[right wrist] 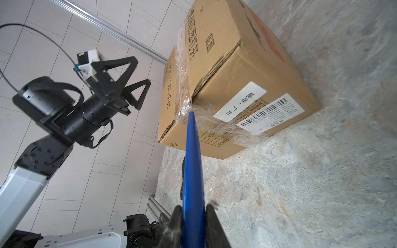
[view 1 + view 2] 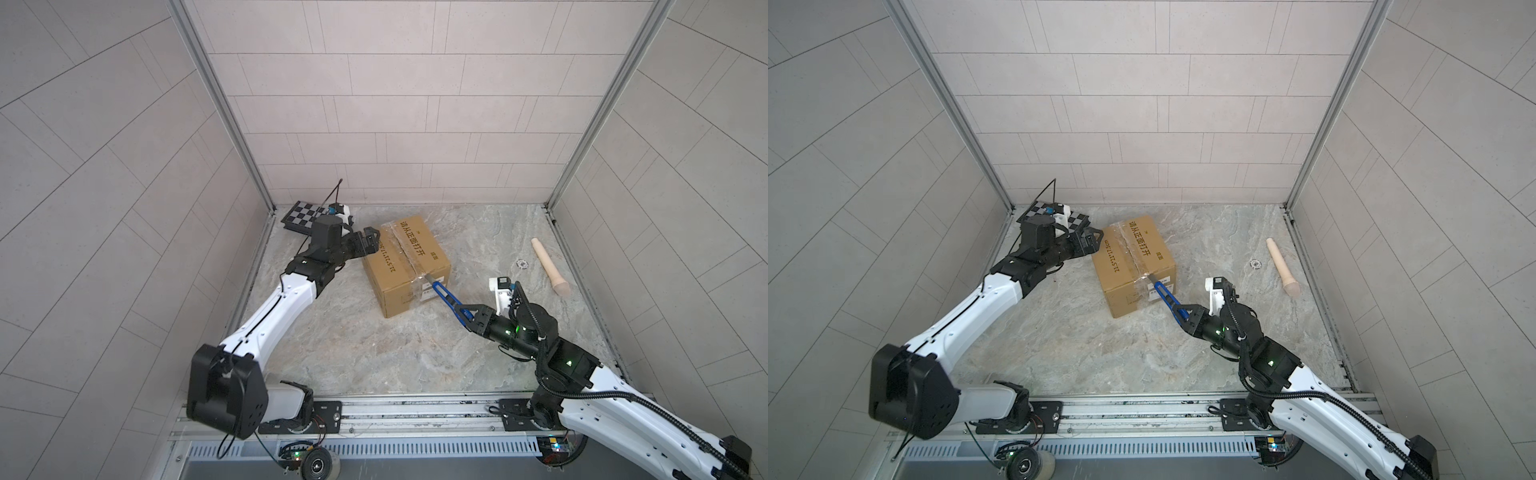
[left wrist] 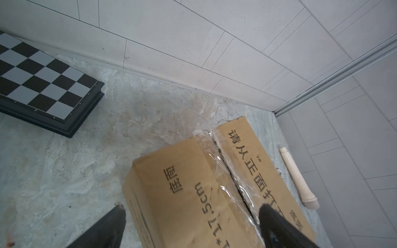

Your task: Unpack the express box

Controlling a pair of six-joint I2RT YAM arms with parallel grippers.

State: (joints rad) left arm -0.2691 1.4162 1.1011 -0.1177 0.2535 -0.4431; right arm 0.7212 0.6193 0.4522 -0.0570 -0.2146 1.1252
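A brown corrugated cardboard express box [image 2: 407,266] sits mid-table on a mottled grey stone-look surface [image 2: 353,353], enclosed by pale tiled walls [image 2: 395,104]. The right gripper [image 2: 462,316] pinches a blue-handled cutter [image 2: 441,293] whose tip meets the clear tape [image 2: 407,251] at the box's near edge. The left gripper [image 2: 371,235], jaws spread wide, is at the box's far left corner, near a black-and-white chequered board [image 2: 301,214].

A black-and-white chequered board [image 2: 301,216] lies flat in the far left corner of the marbled counter [image 2: 374,353], and a pale wooden stick [image 2: 548,266] lies near the right wall, just beside a small round ring [image 2: 522,263].
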